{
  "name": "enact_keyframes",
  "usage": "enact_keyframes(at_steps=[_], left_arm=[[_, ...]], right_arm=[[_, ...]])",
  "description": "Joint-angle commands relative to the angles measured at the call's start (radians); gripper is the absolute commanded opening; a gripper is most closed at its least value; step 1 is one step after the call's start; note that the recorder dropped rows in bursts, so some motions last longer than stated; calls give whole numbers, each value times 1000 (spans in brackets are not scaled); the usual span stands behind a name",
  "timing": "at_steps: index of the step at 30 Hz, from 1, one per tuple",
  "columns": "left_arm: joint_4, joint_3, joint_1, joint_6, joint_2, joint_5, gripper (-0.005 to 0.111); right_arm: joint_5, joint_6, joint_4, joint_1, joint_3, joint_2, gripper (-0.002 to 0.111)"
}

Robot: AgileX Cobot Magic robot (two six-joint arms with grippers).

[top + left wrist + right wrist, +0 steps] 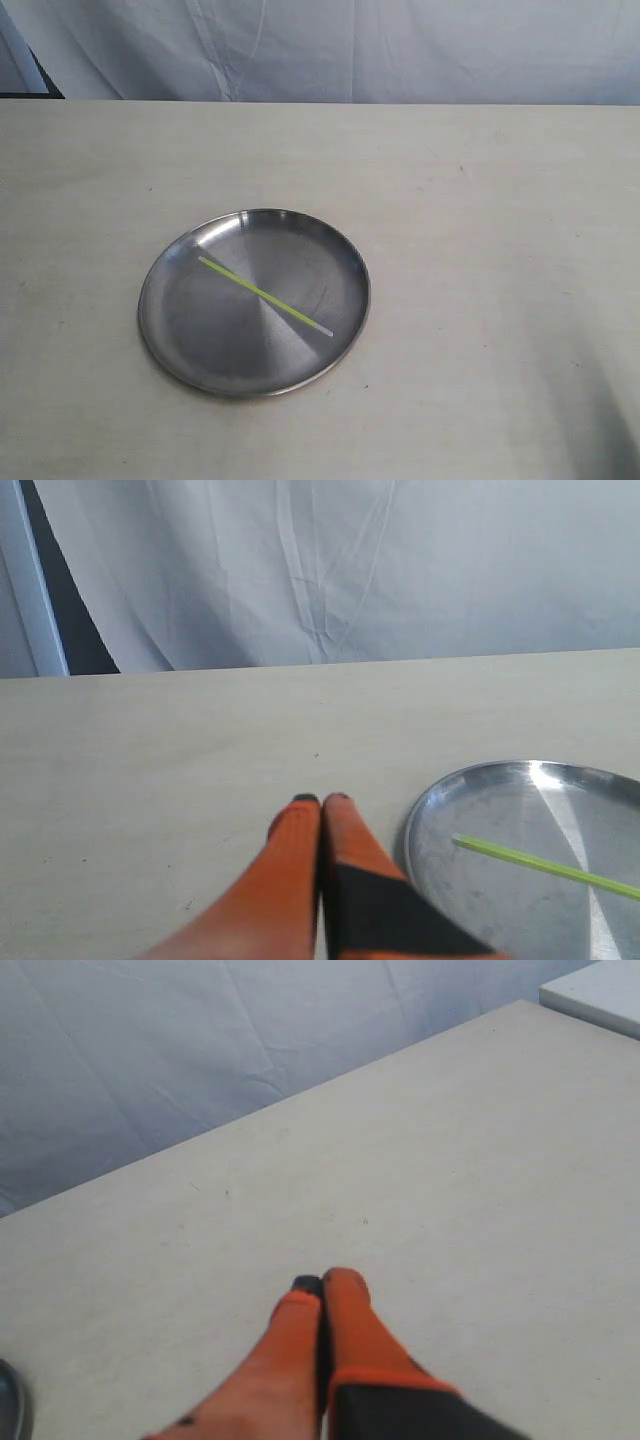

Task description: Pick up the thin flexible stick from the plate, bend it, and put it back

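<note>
A round shiny steel plate (pixel 180 340) lies on the pale table, left of centre in the exterior view. The thin yellow-green stick (pixel 262 293) rests straight and diagonal across it, its clear tip toward the near right rim. Neither arm shows in the exterior view. In the left wrist view my left gripper (pixel 321 800) is shut with nothing in it, its orange fingers pressed together just beside the plate (pixel 440 880), where the stick (pixel 545 866) lies. My right gripper (pixel 324 1282) is also shut and empty over bare table, and only a sliver of the plate's rim (pixel 12 1405) shows there.
A white cloth backdrop (pixel 350 50) hangs behind the table's far edge. A white flat object (pixel 600 995) sits beyond the table corner in the right wrist view. A dark gap (pixel 35 80) shows at the far left.
</note>
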Motion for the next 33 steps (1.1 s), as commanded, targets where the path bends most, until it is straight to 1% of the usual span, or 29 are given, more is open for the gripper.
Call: enact_keyframes(at_steps=[1, 3, 8, 10, 14, 18, 20, 21, 22, 24, 26, 28, 33], left_arm=[[3, 3, -2, -2, -7, -9, 0], [3, 3, -2, -2, -7, -9, 0], [3, 3, -2, -2, -7, -9, 0], [3, 3, -2, -2, -7, -9, 0], [3, 3, -2, -2, -7, -9, 0], [3, 3, -2, -2, -7, -9, 0], [3, 3, -2, -2, -7, -9, 0], [3, 3, -2, -2, -7, -9, 0], [3, 3, -2, -2, -7, -9, 0], [3, 3, -2, -2, -7, -9, 0], [3, 3, -2, -2, -7, -9, 0], [3, 3, -2, -2, -7, -9, 0], [3, 3, -2, -2, -7, -9, 0]], right_arm=[[-37, -3, -6, 3, 7, -4, -1], [-80, -3, -6, 3, 7, -4, -1], [-359, -2, 45, 3, 7, -4, -1], [-428, -4, 45, 3, 7, -4, -1], [-503, -2, 47, 3, 7, -4, -1], [-503, 0, 52, 3, 7, -4, -1], [-547, 109, 94, 3, 7, -4, -1], [-559, 213, 127, 3, 7, -4, -1], [-559, 390, 178, 3, 7, -4, -1], [-532, 622, 207, 3, 7, -4, -1], [-525, 767, 204, 3, 7, -4, -1], [-549, 866, 209, 3, 7, -4, -1], [-580, 878, 245, 3, 7, -4, -1]])
